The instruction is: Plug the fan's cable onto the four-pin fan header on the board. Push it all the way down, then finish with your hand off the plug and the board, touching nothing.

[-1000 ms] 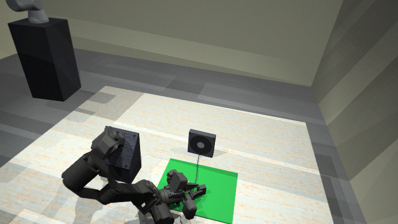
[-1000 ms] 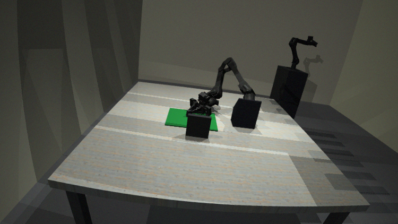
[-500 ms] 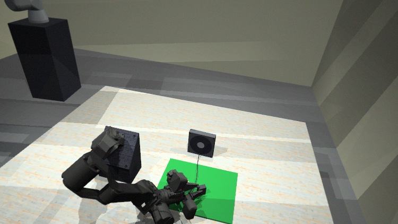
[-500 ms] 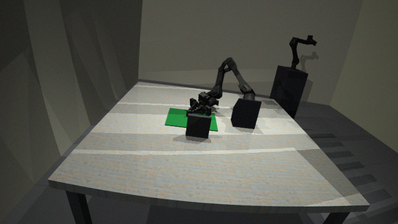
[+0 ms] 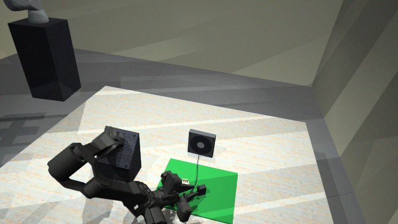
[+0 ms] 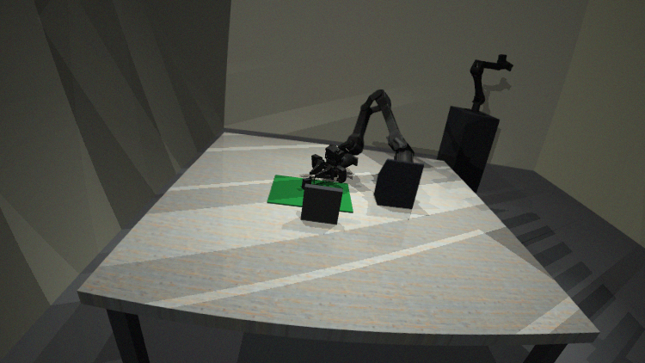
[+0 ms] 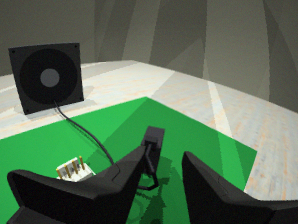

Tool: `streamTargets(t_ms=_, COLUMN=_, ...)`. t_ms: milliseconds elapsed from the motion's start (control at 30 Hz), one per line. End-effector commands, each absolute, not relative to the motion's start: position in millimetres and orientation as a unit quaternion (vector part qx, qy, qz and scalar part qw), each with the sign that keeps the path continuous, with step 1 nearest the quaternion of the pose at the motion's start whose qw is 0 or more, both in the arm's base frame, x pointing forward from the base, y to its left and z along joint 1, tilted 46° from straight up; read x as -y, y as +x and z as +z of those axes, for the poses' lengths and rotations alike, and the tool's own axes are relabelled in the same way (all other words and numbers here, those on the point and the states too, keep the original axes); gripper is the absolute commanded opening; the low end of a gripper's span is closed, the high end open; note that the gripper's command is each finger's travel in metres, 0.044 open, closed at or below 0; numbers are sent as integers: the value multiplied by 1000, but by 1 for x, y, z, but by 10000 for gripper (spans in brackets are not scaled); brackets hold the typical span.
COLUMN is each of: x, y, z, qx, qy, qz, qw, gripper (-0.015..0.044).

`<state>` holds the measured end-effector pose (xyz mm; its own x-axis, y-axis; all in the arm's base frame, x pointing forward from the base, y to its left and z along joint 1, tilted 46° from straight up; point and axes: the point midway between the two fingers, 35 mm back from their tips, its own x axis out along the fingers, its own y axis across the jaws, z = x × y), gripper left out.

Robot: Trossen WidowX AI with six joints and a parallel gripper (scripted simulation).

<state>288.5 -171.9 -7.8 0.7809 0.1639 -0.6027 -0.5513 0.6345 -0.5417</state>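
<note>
Green circuit board lies at lower centre in the top view, the gripper low above it, its fingers parted and holding nothing. Black cable plug sits off the white four-pin header, at the centre of the wrist frame, apparently close to the left-hand fingertip. Cable runs to the square fan, upright at the wrist view's upper left.
</note>
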Motion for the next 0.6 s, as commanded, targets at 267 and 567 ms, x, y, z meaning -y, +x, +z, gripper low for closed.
streamTargets(t_ms=267, x=165, y=263, z=21, qx=-259, qy=-372, qz=209, qw=866, gripper=140)
streamTargets(t_ms=567, x=158, y=244, z=42, qx=-258, qy=-372, qz=208, qw=867, gripper=140)
